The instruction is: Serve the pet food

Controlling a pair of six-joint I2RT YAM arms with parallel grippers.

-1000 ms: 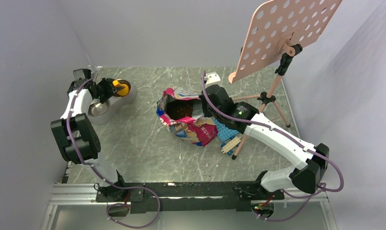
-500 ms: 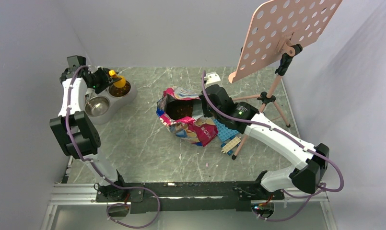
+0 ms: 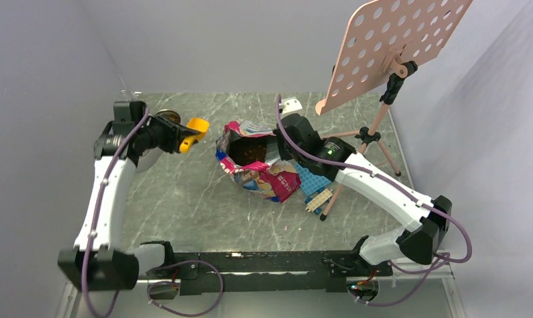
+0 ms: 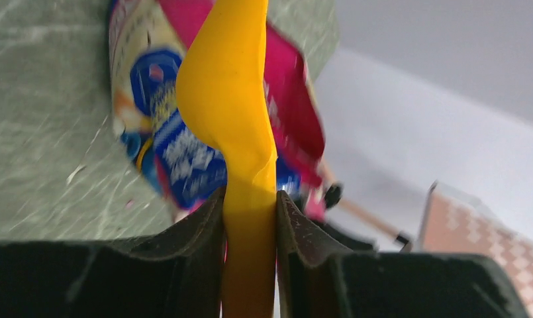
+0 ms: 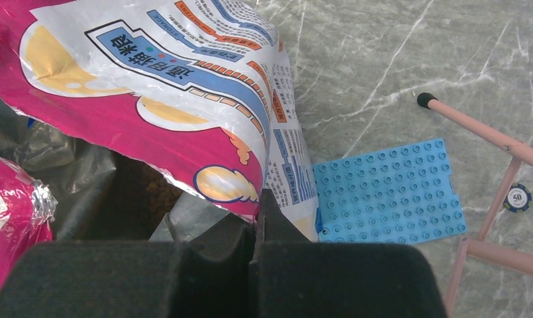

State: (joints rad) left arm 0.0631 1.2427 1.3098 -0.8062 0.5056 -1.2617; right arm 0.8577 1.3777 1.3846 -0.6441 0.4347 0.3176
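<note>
We look down on a grey-green marbled table [image 3: 184,205] that fills the middle of the top view. At the upper right, a pink perforated panel [image 3: 396,46] tilts on a slim pink tripod [image 3: 373,136]. The right arm reaches from the lower right towards the centre, and the left arm rises along the left edge and bends in towards the upper left. At the centre lies a glossy pink pouch [image 3: 267,179] printed with cartoons, its mouth gaping towards the upper left. The right gripper [image 3: 281,149] sits at the right rim of that mouth. In its wrist view we see its fingers [image 5: 277,228] clenched together on the pouch's edge. Just beside the pouch, to its lower right, a blue studded baseplate [image 3: 311,180] lies flat, touching a small beige brick [image 3: 318,199]. At the upper left, the left gripper [image 3: 176,137] grasps the handle of an orange-yellow scoop [image 3: 192,130], which is held off the table just left of the pouch. In the left wrist view the fingers [image 4: 204,225] press that handle from both sides. A steel bowl [image 3: 169,116] peeks out behind the wrist, mostly hidden. The kibble [image 3: 252,152] lies inside the pouch as a dark brown mass in its open mouth. A small chip [image 5: 517,197] marked 50 rests by a tripod leg.
</note>
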